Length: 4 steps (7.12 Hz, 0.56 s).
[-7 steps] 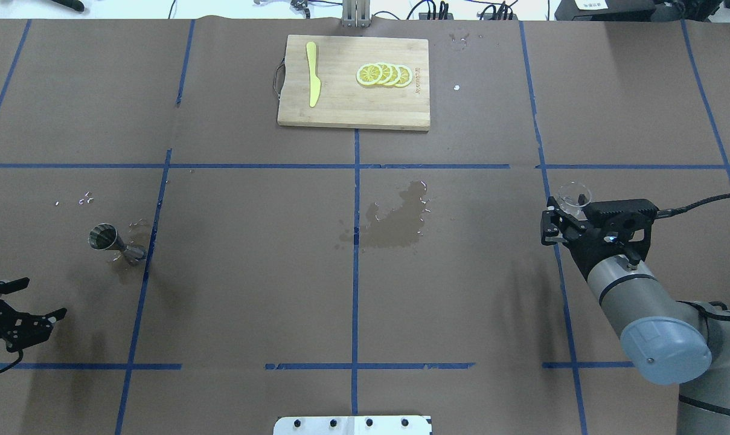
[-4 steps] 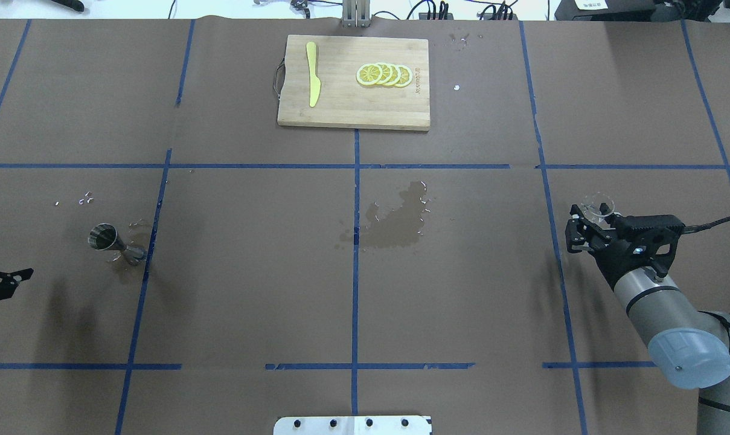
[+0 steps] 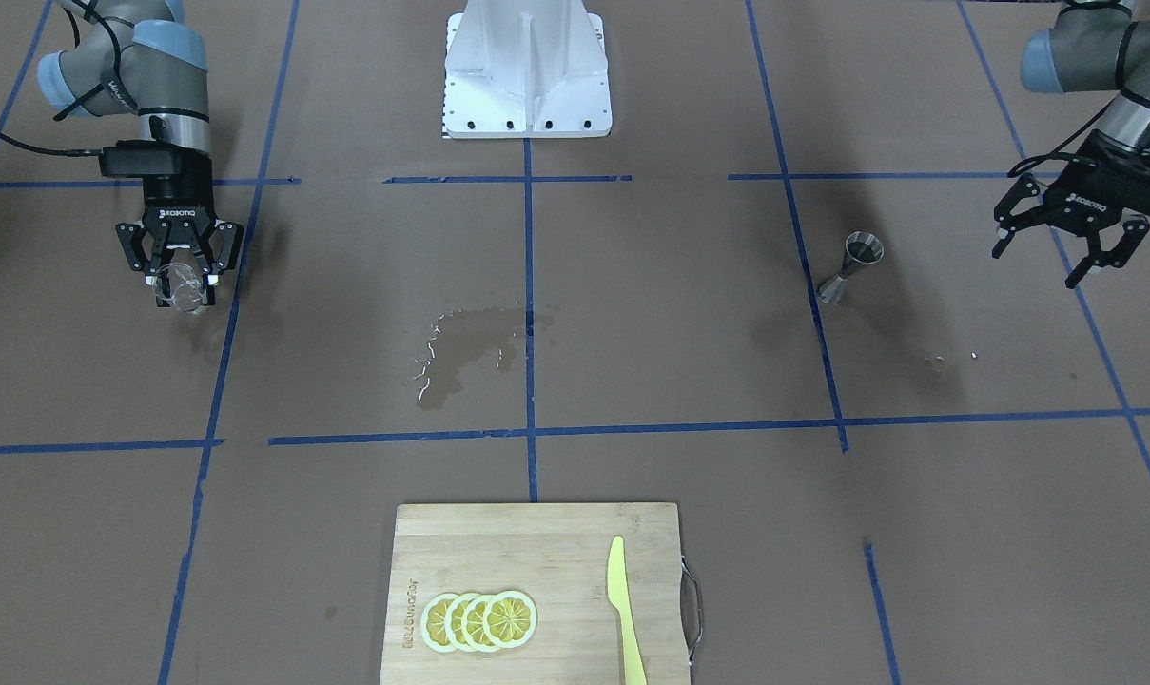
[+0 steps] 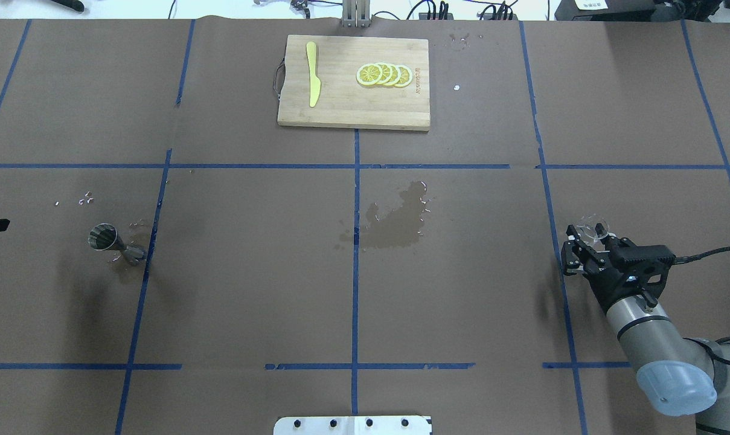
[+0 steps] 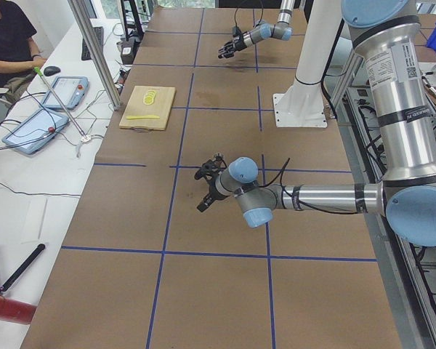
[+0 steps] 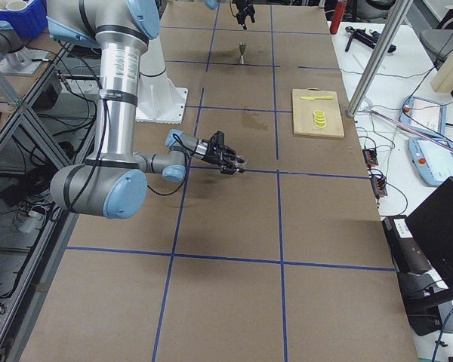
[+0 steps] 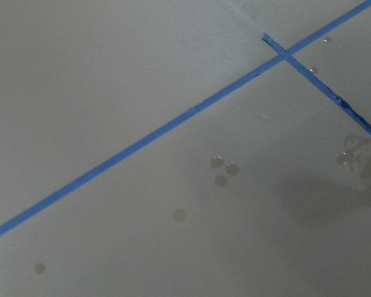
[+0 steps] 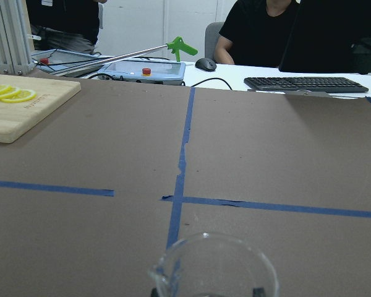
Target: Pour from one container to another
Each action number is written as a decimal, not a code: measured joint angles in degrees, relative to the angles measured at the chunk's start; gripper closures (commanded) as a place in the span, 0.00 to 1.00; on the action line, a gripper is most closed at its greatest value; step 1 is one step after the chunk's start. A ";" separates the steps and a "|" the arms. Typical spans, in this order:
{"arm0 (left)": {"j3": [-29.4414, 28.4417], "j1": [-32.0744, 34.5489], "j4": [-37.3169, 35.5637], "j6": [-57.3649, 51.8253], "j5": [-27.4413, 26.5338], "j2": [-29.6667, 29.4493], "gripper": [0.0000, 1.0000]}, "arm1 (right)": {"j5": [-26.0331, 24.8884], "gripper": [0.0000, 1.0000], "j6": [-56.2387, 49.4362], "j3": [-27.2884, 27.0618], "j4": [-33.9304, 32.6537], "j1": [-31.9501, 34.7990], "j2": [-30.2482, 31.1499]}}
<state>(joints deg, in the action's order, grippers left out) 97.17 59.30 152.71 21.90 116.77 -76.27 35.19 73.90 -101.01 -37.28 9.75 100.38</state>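
Note:
The small clear glass cup (image 3: 186, 297) hangs just above the table, upright, with my right gripper (image 3: 184, 278) shut on it. In the overhead view the glass cup (image 4: 595, 228) and right gripper (image 4: 587, 240) are at the table's right side. The right wrist view shows the cup's rim (image 8: 213, 263) at the bottom edge. The metal jigger (image 3: 850, 266) stands on the table far across on my left side, also visible as the jigger (image 4: 115, 242) by a blue tape line. My left gripper (image 3: 1036, 268) hovers open and empty beyond the jigger, apart from it.
A wooden cutting board (image 4: 340, 109) with lemon slices (image 4: 384, 75) and a yellow knife (image 4: 312, 74) lies at the far middle. A wet patch (image 4: 395, 220) darkens the table's centre, and droplets lie around the jigger. The robot's white base (image 3: 527, 67) sits at the near edge.
My right gripper has carried the cup nearer to the robot and slightly right. My left gripper has slid out to the left until only a fingertip shows at the overhead view's edge.

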 measured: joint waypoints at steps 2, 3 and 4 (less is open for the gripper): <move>0.01 1.75 -2.56 -0.48 1.85 -2.33 0.00 | -2.95 1.00 0.78 1.38 0.03 -2.87 0.03; 0.08 1.94 -2.82 -0.33 1.90 -2.62 0.00 | -3.64 1.00 1.15 2.07 0.07 -3.59 -0.03; 0.20 2.01 -2.91 -0.17 1.85 -2.76 0.00 | -3.93 1.00 1.64 2.42 0.09 -3.89 -0.13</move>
<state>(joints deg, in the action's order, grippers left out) 97.37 61.31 149.81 21.73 118.62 -79.03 31.26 75.54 -98.59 -37.19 5.86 100.24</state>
